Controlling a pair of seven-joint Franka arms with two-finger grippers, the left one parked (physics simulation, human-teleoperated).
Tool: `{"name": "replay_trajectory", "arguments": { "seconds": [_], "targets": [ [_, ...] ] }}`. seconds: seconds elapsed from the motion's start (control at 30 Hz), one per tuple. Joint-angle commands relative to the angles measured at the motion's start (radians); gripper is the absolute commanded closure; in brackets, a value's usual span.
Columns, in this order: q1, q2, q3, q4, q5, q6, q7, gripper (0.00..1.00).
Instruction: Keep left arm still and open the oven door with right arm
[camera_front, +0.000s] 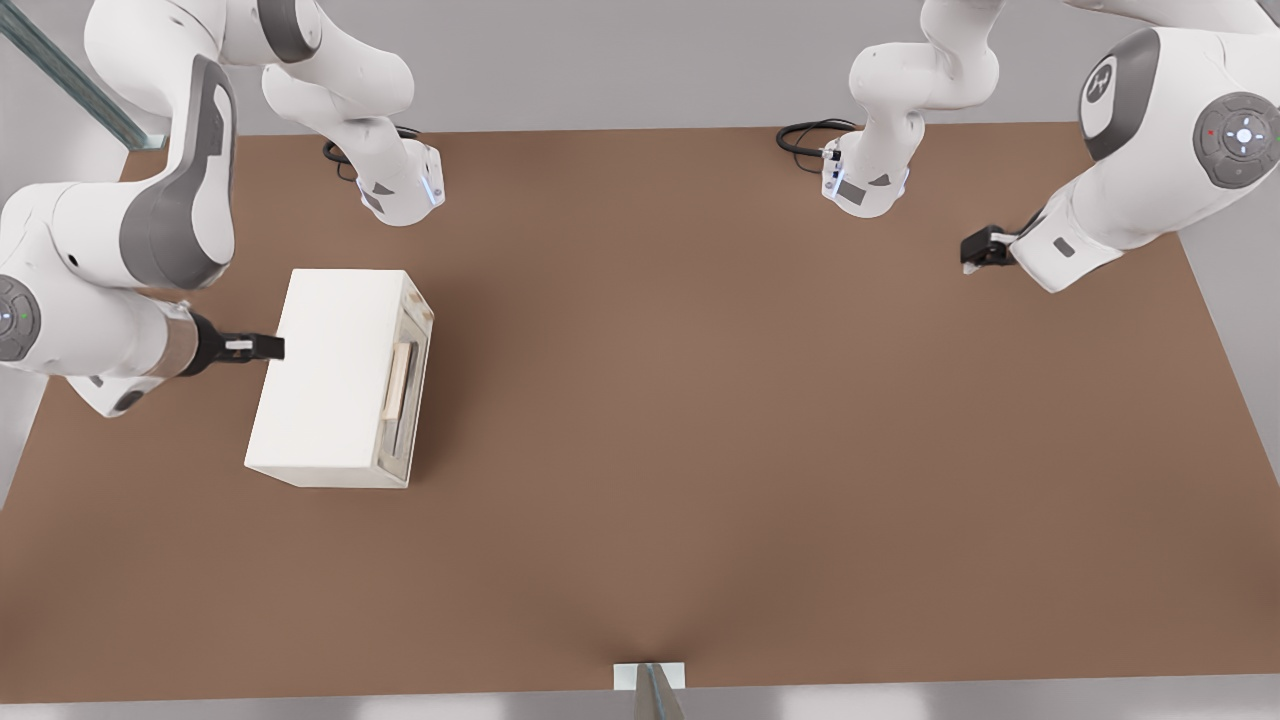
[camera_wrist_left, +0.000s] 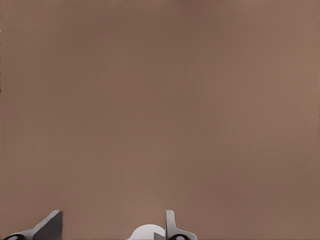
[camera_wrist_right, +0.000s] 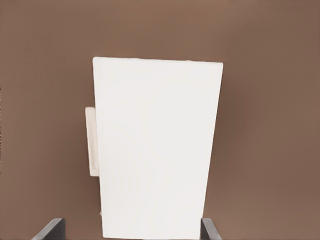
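A cream-white box oven (camera_front: 330, 375) stands on the brown table at the front view's left. Its oven door (camera_front: 408, 400) faces the front view's right and lies flat against the box, with the pale beige bar handle (camera_front: 398, 380) across it. My gripper (camera_front: 268, 347) hovers over the oven's opposite edge, away from the door, and is open. In the right wrist view the oven's top (camera_wrist_right: 157, 150) fills the middle, the handle (camera_wrist_right: 90, 142) sticks out at its side, and my dark fingers (camera_wrist_right: 51, 230) stand wide apart around the gripper (camera_wrist_right: 130, 224).
The brown table (camera_front: 700, 420) stretches wide to the front view's right of the oven. The parked arm (camera_front: 1130, 190) hangs over the far right corner. A small white bracket (camera_front: 650, 676) sits at the table's near edge.
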Motion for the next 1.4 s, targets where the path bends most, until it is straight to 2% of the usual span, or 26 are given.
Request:
{"name": "replay_trajectory", "arguments": {
  "seconds": [0.0,0.1,0.13,0.23,0.27,0.3,0.5,0.57,0.67,0.73,0.93,1.37],
  "targets": [
    [0.0,-0.002,-0.001,0.0,0.007,0.112,-0.03,0.0],
    [0.013,-0.001,0.005,-0.011,-0.005,0.096,-0.044,0.0],
    [0.067,0.012,0.008,-0.038,-0.053,0.064,-0.035,0.0],
    [0.156,0.113,0.008,-0.084,-0.142,0.075,-0.021,0.0],
    [0.17,0.145,0.008,-0.088,-0.172,0.081,-0.018,0.25],
    [0.191,0.16,0.008,-0.091,-0.215,0.081,-0.017,0.79],
    [0.312,0.153,0.005,-0.149,-0.306,0.102,0.114,0.79],
    [0.374,0.151,0.002,-0.167,-0.389,0.101,0.149,0.79],
    [0.435,0.162,0.002,-0.203,-0.421,0.112,0.269,0.79],
    [0.466,0.153,0.002,-0.25,-0.495,0.144,0.33,0.79],
    [0.489,0.163,0.004,-0.295,-0.499,0.141,0.444,0.79],
    [0.492,0.225,-0.001,-0.327,-0.496,0.135,0.457,0.79]
  ]
}}
